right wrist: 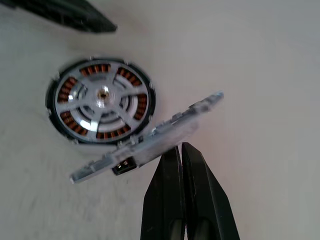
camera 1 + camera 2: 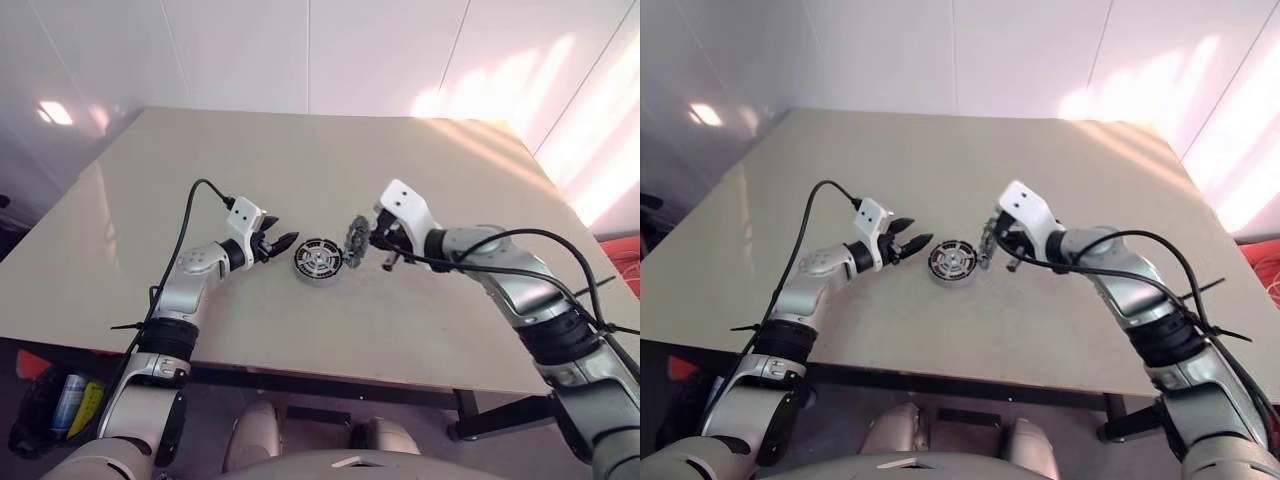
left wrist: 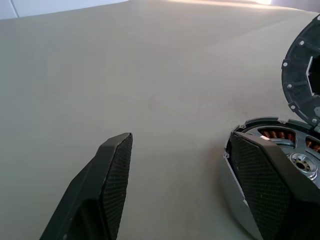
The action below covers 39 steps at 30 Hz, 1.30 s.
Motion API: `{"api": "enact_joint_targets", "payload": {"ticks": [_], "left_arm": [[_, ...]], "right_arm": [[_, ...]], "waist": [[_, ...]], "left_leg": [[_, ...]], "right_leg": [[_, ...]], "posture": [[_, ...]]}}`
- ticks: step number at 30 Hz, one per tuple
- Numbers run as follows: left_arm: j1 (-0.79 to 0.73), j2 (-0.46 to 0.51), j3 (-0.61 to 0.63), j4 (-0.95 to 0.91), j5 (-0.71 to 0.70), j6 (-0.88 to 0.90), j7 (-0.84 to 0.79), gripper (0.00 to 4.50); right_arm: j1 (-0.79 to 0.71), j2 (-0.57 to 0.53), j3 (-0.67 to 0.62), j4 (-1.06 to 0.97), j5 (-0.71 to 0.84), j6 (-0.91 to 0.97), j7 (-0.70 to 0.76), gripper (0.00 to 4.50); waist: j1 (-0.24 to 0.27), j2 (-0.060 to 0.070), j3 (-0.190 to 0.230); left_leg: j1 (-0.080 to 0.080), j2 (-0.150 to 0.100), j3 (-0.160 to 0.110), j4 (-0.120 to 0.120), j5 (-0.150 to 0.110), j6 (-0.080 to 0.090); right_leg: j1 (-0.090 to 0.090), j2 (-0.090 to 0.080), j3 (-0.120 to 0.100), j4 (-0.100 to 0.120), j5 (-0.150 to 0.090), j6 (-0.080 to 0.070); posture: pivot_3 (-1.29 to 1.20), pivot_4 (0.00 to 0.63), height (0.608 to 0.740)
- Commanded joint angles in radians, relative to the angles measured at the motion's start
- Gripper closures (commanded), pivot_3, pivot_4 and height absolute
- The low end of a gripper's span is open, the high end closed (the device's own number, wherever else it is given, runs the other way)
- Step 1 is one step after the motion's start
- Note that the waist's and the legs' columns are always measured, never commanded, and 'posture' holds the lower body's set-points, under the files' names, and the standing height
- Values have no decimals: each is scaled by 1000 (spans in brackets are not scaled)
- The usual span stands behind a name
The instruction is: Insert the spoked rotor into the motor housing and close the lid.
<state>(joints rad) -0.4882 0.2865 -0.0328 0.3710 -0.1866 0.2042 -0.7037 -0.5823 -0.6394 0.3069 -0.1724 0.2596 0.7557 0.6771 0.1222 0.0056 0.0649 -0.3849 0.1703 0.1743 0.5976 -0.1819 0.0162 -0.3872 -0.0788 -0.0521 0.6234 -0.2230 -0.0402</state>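
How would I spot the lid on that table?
Look to the middle of the beige table, between the two grippers. Beside the flat motor housing with its copper windings, the lid stands on edge, pinched by the right gripper. It is the only disc there that is upright.

Lid [image 2: 357, 238] stands on edge right of motor housing [image 2: 317, 260].

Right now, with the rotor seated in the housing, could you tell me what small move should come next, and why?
Probably tip the lid flat over the motor housing. The right gripper, shut, pinches the lid on edge beside the housing, whose spoked rotor already lies inside. The left gripper is open beside it.
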Motion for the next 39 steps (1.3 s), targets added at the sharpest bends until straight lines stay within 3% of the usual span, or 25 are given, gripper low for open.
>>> {"api": "enact_joint_targets", "payload": {"ticks": [1, 9, 23, 29, 36, 39], "left_arm": [[-5, 11, 21, -4, -1, -32, 10, 1163], [2, 30, 43, 36, -1, -79, 25, 1163], [9, 50, 58, -7, -7, -62, 34, 1163], [-4, 39, 53, -6, -5, -56, 37, 1163], [-21, 33, 47, 1, -2, -54, 31, 1163], [-24, 35, 46, -4, -2, -49, 29, 1163]], "right_arm": [[-58, 54, -20, -10, 12, 21, 12, 4429], [-34, 157, 71, 10, -31, 32, 26, 4429], [-8, 263, 56, 116, -86, -13, -12, 4429], [18, 235, -8, 139, -89, -170, 14, 4429], [29, 240, -207, 82, 97, -192, 109, 4429], [58, 213, -235, 61, 117, -209, 145, 4429]], "waist": [[0, 0, 0], [1, 0, 0], [-1, 0, 0], [0, 0, 0], [0, 0, 0], [1, 0, 0]], "left_leg": [[0, 0, 0, 0, 0, 0], [0, 0, 0, 0, 1, -1], [1, 0, 0, -1, 2, -4], [1, 0, 0, -1, 2, -4], [1, 0, 0, -1, 2, -4], [1, 0, 0, -1, 2, -4]], "right_leg": [[0, 0, 0, 0, 0, 0], [0, 0, 0, 0, 0, 0], [1, 0, 0, 0, 0, 0], [1, 0, 0, 0, 0, 0], [1, 0, 0, -1, 0, 0], [1, 0, 0, -1, 0, 0]], "posture": [[0, 0, 740], [0, 0, 740], [0, 0, 740], [0, 0, 740], [0, 0, 740], [0, 0, 740]]}}
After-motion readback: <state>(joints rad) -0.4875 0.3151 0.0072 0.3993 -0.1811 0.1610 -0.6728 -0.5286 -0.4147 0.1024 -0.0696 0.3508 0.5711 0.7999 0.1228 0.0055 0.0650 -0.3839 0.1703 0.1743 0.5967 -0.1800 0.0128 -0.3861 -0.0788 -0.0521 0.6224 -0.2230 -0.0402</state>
